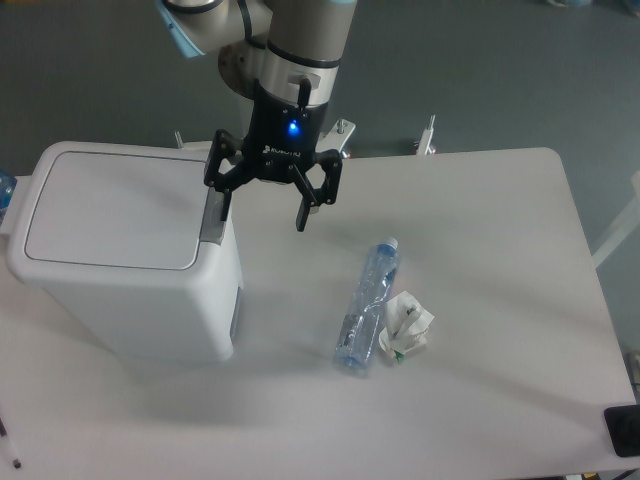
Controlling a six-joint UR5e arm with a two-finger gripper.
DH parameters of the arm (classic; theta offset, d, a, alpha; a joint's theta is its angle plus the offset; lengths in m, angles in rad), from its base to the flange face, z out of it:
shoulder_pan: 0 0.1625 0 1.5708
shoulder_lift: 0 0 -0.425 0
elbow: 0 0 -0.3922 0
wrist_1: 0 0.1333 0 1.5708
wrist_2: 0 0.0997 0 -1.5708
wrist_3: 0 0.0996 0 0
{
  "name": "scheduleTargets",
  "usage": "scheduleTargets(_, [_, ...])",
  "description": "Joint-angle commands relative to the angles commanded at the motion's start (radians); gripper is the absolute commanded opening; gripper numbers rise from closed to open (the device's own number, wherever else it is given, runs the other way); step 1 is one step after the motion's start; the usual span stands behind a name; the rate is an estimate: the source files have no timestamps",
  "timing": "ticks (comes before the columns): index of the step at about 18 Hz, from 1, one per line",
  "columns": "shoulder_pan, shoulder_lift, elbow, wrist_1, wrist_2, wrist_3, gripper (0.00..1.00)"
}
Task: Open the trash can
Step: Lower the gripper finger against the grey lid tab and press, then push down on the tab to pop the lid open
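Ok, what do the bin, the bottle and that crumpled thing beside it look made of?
The bin looks like white moulded plastic: smooth, matte, rounded corners, with a grey tab. The bottle looks like thin clear plastic, see-through and dented. The crumpled thing seems to be paper or thin carton, white with creases; I can't tell which.

Trash can (125, 260) blocking left, bottle (366, 305) and probably paper wad (408, 326) mid-table

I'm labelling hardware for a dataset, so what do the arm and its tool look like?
The arm has grey cylindrical links with a silver band and a light-blue joint cap. The tool is black, with two jointed fingers, white lettering and a lit blue light on its body.
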Motion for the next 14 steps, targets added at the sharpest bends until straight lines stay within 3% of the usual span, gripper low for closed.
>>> scheduleTargets(14, [-0.002, -0.017, -0.002, 0.0, 0.002, -0.003, 1.0])
